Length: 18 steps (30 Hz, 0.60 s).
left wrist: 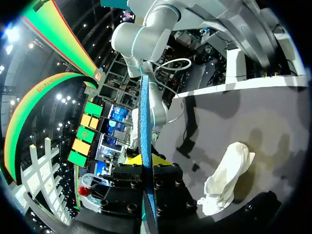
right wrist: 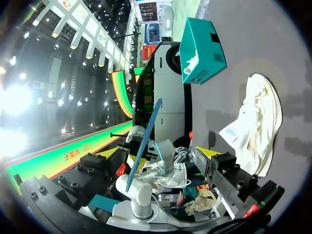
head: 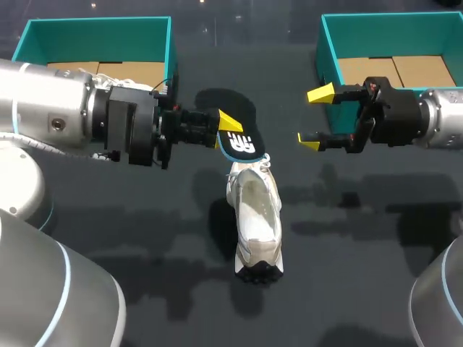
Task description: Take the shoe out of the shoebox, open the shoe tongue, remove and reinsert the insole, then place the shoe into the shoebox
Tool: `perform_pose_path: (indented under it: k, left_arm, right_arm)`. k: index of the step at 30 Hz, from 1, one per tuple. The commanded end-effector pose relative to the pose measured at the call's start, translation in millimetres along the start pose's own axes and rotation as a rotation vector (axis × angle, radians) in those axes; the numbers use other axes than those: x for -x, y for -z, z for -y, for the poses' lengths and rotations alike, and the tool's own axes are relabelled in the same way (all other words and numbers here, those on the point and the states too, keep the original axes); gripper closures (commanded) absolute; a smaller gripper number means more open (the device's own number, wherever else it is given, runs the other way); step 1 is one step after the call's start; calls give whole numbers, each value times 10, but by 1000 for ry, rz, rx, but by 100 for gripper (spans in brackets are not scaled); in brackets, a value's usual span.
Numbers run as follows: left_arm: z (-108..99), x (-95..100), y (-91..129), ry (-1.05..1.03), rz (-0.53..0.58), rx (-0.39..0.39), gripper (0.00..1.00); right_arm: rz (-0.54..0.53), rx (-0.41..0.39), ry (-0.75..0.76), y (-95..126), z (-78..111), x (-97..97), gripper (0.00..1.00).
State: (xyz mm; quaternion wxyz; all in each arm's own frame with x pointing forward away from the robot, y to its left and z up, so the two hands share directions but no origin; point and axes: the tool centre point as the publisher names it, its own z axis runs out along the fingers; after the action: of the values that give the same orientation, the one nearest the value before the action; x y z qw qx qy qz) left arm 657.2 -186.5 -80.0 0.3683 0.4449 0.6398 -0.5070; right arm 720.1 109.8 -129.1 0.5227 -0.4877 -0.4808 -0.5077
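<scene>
- The insole (head: 241,143) is out of the shoe (head: 255,217) and off the table, hanging just over the shoe's far end. The left wrist view shows it edge-on, as a thin blue strip (left wrist: 144,141).
- The shoe lies on the dark table (head: 362,275) between our two arms. Its long axis runs from the far side towards us. It is in neither box.
- Our left gripper (head: 227,133) is clenched on the insole near its middle and comes in from the shoe's left. This is the arm that has to feed it back in.
- The insole seems to lie at a slant to the shoe's axis. We judge it must be turned into line with the shoe before it will slide into the opening.
- Our right gripper (head: 315,117) hangs released and empty, to the right of the shoe's far end. It is near enough to steady the shoe.
- One teal shoebox (head: 168,43) stands at the far left and another (head: 327,50) at the far right.
</scene>
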Motion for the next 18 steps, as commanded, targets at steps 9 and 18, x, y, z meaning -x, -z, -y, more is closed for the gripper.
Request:
perform_pose_path:
  k: [9,18]
  left_arm:
    - [-117,-55,-179,-88,49,21,100]
    - [-410,-226,-360,-238,51,12,100]
  right_arm:
    - [-3,-25,-8,-53,-97,76,0]
    - [-5,-31,-61,-232,-152,23,0]
